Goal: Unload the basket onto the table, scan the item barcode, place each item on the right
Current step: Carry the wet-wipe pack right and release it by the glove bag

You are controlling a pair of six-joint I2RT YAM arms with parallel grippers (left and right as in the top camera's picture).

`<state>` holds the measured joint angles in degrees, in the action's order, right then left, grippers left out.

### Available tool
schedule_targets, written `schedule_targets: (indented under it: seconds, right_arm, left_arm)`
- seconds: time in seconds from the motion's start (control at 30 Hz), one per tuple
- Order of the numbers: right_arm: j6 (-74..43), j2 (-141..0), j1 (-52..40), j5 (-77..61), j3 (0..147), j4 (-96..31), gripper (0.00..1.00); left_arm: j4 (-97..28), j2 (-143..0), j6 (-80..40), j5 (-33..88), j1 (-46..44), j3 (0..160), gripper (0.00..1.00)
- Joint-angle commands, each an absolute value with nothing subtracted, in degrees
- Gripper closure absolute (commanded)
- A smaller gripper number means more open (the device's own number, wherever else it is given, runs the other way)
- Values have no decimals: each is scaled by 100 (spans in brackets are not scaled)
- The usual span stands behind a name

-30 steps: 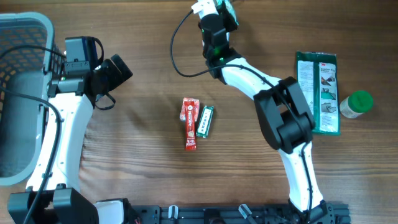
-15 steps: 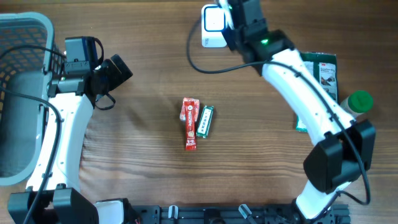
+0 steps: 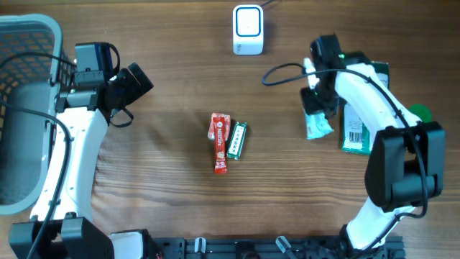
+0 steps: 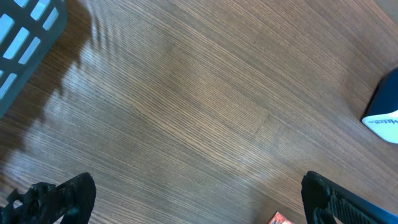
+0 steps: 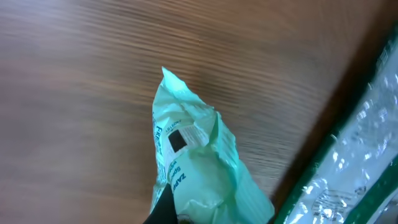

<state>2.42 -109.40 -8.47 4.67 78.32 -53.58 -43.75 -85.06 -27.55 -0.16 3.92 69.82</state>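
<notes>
A crumpled pale green packet (image 5: 198, 163) is pinched in my right gripper (image 5: 186, 218), which is shut on its lower end. A white label with a small black code patch (image 5: 178, 139) faces the wrist camera. From overhead the packet (image 3: 320, 128) hangs below the right gripper (image 3: 316, 108), just left of a large green-edged package (image 3: 359, 128). The white scanner (image 3: 248, 30) stands at the table's top middle, well away from the packet. My left gripper (image 3: 136, 79) is open at the far left, over bare wood (image 4: 199, 205).
Two red sachets (image 3: 218, 140) and a green gum pack (image 3: 236, 139) lie at the table's middle. A grey basket (image 3: 21, 108) fills the left edge. A green-capped bottle (image 3: 420, 114) peeks out behind the right arm. The scanner's corner (image 4: 385, 112) shows in the left wrist view.
The right arm swung from over the scanner at the top down and to the right, carrying the green packet beside the large package. The left arm has not moved.
</notes>
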Motion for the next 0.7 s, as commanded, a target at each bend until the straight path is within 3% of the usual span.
schedule_targets:
  seconds: [0.0, 0.03, 0.1, 0.13, 0.67]
  right_arm:
    - [-298, -11004, -611, 834, 7520, -4888, 48]
    - [-344, -11004, -589, 836, 7446, -4762, 40]
    - [-344, -11004, -589, 838, 7334, -4565, 9]
    - [-342, -11004, -589, 838, 7319, -4488, 3]
    - [-991, -10606, -982, 386, 7616, -4344, 3]
  left_arm:
    - [-4379, -8453, -2749, -75, 414, 7030, 0]
    - [-4379, -8453, -2749, -75, 414, 7030, 0]
    - [-4379, -8453, -2749, -75, 414, 7030, 0]
    - [-4379, -8453, -2749, -75, 414, 7030, 0]
    - [-4379, -8453, -2749, -75, 414, 7030, 0]
